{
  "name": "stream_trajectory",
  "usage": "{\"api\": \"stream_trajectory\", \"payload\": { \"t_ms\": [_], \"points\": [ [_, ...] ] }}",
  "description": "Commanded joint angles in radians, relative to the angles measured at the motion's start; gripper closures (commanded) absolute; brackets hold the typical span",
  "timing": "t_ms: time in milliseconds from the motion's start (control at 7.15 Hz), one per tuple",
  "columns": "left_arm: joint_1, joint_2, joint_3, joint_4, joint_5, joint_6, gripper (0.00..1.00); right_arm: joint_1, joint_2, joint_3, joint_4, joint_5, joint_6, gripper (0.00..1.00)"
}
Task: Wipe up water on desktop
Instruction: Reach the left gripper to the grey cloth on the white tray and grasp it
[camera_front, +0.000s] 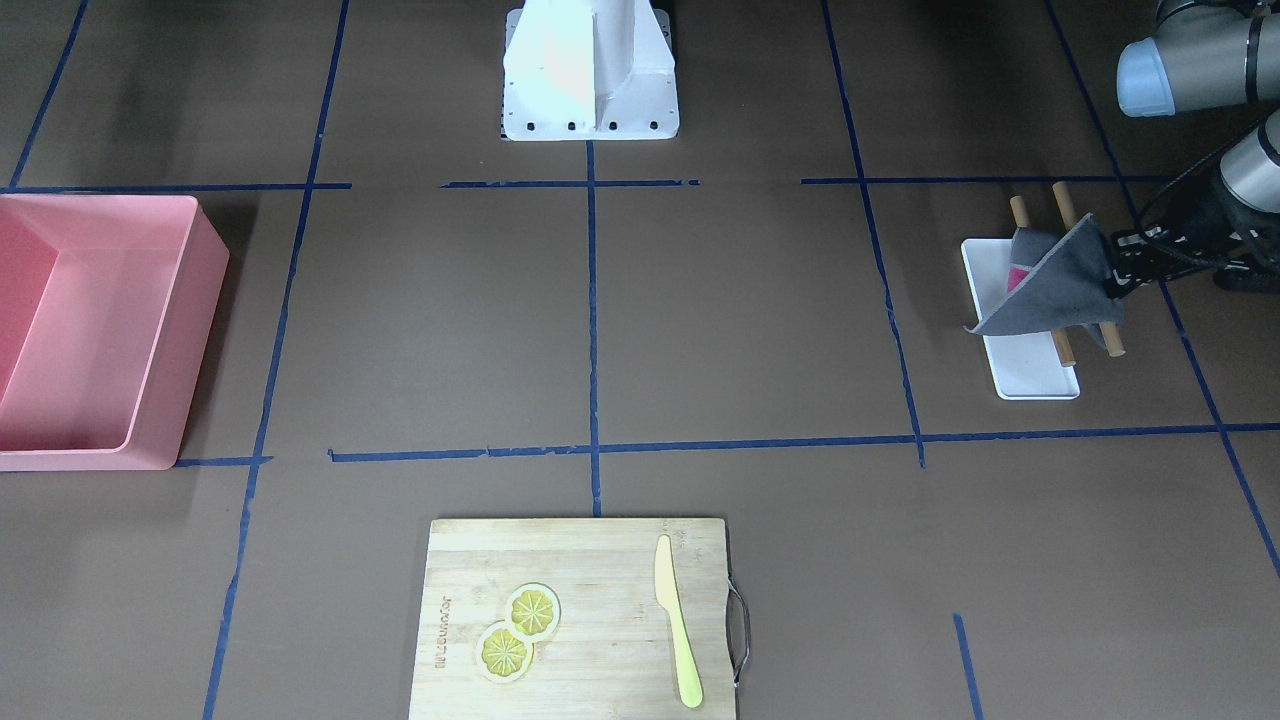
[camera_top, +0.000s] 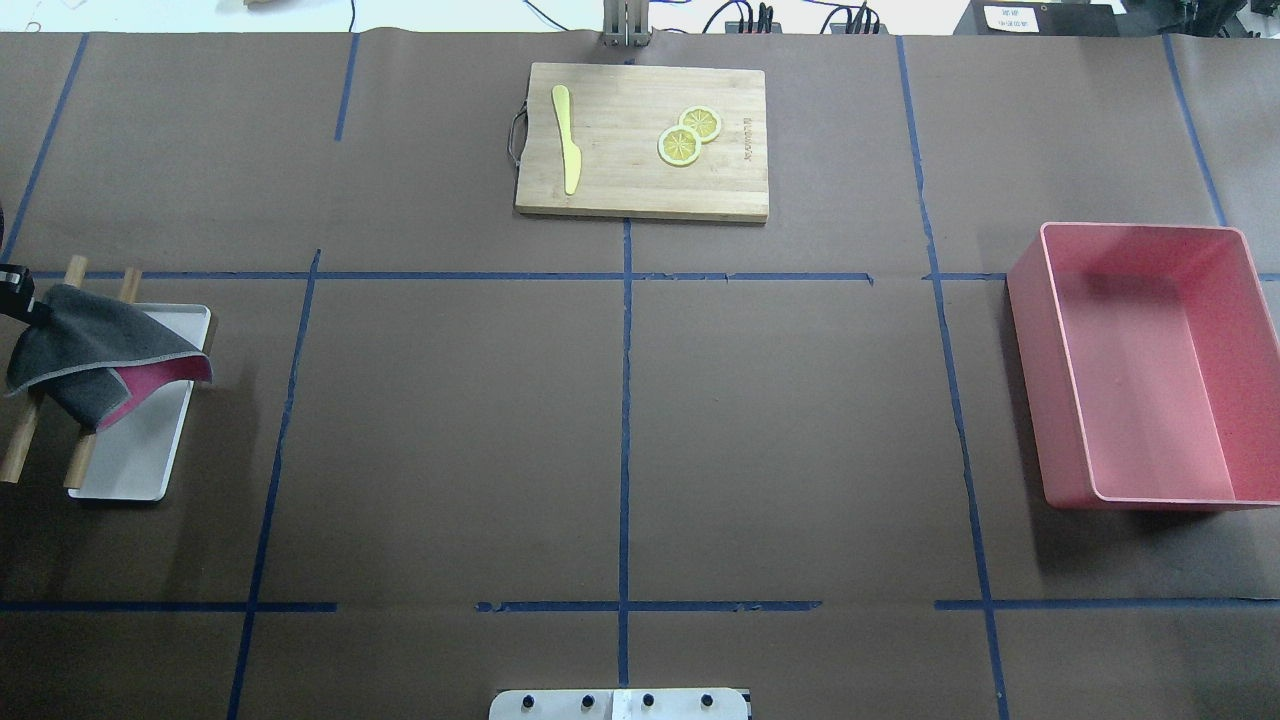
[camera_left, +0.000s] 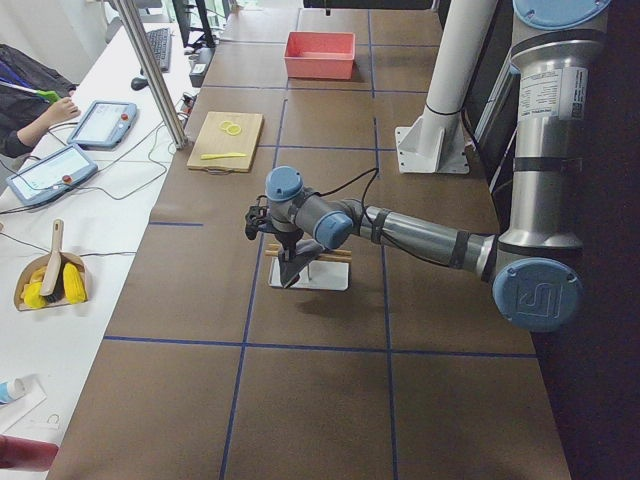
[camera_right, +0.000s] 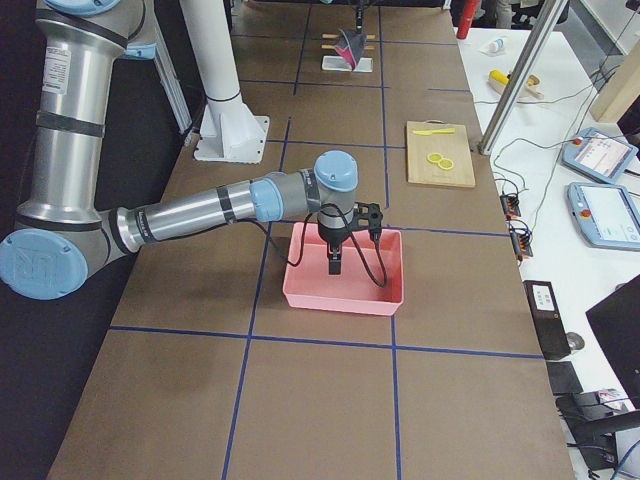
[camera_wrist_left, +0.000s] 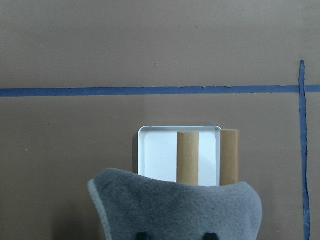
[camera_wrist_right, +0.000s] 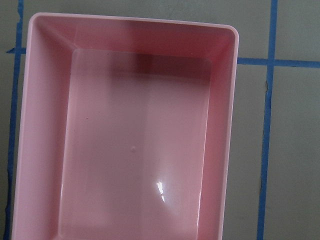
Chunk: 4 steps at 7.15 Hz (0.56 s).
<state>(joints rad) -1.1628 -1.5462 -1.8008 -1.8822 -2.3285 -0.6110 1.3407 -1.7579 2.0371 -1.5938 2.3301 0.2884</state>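
At left end, left gripper (camera_front: 1118, 275) clamps grey fleece cloth (camera_front: 1050, 290) above white rectangular tray (camera_front: 1035, 375); pickup step, next carry to brown taped desktop (camera_front: 740, 320).

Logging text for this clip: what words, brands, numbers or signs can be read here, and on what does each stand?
Nothing can be quoted with confidence.
Cutting board: engraved brand line along one short edge, too blurred to read.
Blue joint cap of the left arm: a logo mark, letters not legible.
White sticker on the left arm's upright tube: print too small.
White label on a dark box beyond the table: too small.
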Motion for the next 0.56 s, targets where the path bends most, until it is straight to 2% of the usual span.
{"api": "stream_trajectory", "payload": {
  "t_ms": [0, 420],
  "points": [
    [0.0, 0.0, -0.021, 0.001, 0.003, 0.0, 1.0, 0.0, 0.002, 0.0, 0.0, 0.0, 0.0, 0.0],
    [-0.006, 0.003, -0.095, 0.029, -0.006, -0.009, 1.0, 0.0, 0.002, 0.003, 0.002, 0.002, 0.0, 0.0]
  ]
}}
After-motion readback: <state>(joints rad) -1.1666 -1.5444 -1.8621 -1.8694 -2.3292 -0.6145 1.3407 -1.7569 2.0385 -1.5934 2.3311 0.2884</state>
